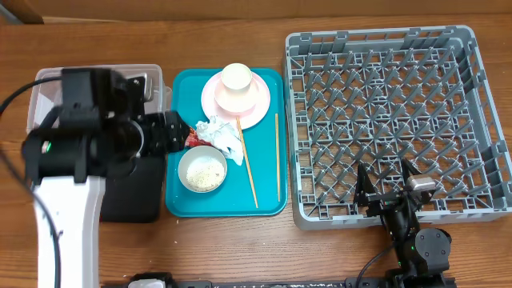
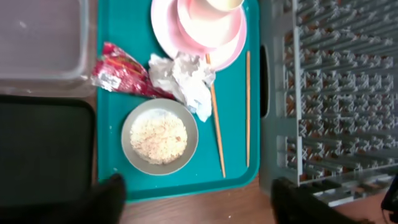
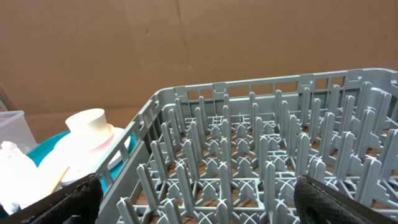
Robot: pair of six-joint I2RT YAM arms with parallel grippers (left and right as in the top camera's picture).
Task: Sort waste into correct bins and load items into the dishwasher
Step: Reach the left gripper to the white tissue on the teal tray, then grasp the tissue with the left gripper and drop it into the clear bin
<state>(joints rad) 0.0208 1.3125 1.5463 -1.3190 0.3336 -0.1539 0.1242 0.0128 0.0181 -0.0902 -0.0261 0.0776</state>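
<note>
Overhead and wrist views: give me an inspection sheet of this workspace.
Surface: wooden table.
Job's things: plate, pink bowl and cup stacked, rice bowl, napkin, wrapper, chopsticks on teal tray; dish rack unloaded; clear tub, black tray at left.
Clutter: nothing seen.
Grippers: left gripper open above tray; right gripper open over rack edge.
Cables: black cable at table's left.
Surroundings: cardboard wall behind rack.

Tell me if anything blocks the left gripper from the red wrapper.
Nothing visible does. The left gripper hangs open above the teal tray's edge, and most of the wrapper lies bare. Only the napkin overlaps one end, and the rice bowl sits close beside it.
</note>
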